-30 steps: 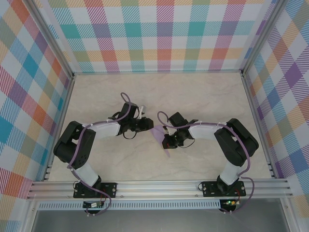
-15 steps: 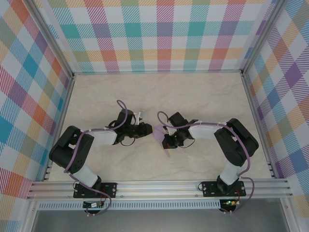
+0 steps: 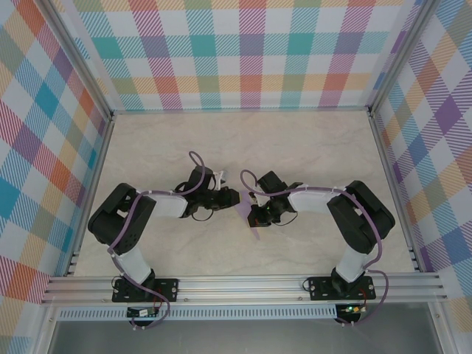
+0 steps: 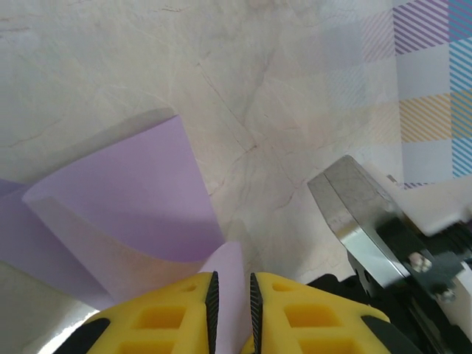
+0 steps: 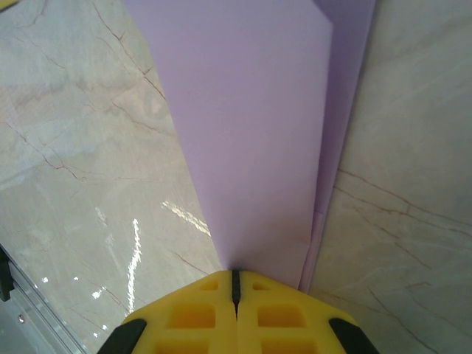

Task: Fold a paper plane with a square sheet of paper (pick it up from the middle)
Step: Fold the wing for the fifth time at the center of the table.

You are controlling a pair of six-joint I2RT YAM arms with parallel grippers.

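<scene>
Left claw (image 4: 232, 284) part open at paper flap, right claw (image 5: 236, 274) pinches paper (image 5: 251, 110) edge; table (image 3: 310, 140) open around.

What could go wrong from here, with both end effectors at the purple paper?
1. The right end effector is shut on the narrow end of the folded paper. A pull from the left end effector could tear the paper or slip it out.
2. The flap between the left fingers is curled, not flat. Clamping it there may set a crooked crease.
</scene>
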